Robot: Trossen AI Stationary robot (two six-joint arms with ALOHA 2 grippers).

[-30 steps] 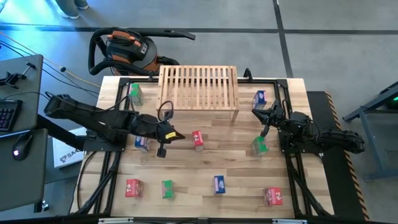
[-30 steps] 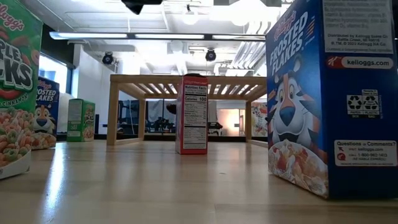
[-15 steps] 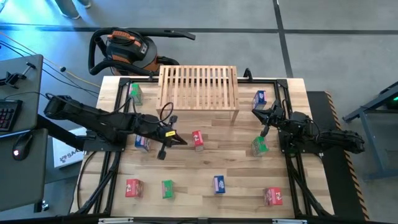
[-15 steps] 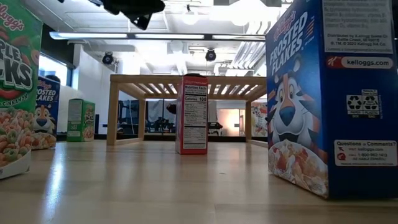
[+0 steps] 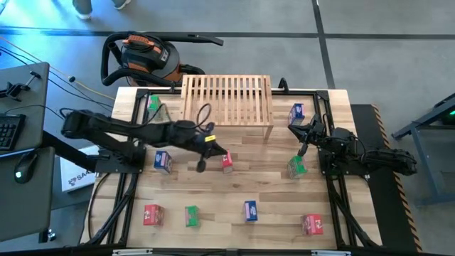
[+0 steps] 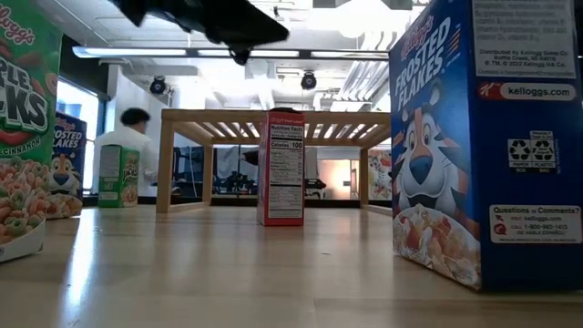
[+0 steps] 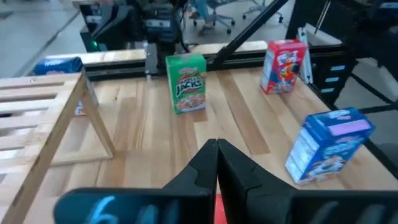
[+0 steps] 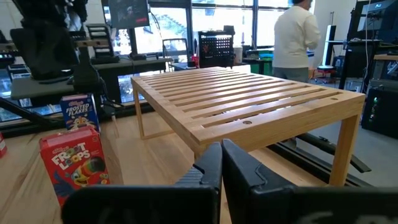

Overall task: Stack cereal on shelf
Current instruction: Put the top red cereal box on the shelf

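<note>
Down at tabletop (image 6: 273,273) level, a big blue Frosted Flakes box (image 6: 483,137) looms nearest, and behind it a red box (image 6: 281,167) stands in front of the shelf (image 6: 273,117). From above, that same red box (image 5: 227,161) sits just before the shelf (image 5: 227,99), with the left pincer (image 5: 201,166) right beside it, fingers pressed fully together, holding nothing. The right pincer (image 5: 301,151) waits off the shelf's right end, also clamped tight and empty. The low view catches a person (image 6: 132,150) far beyond the shelf.
</note>
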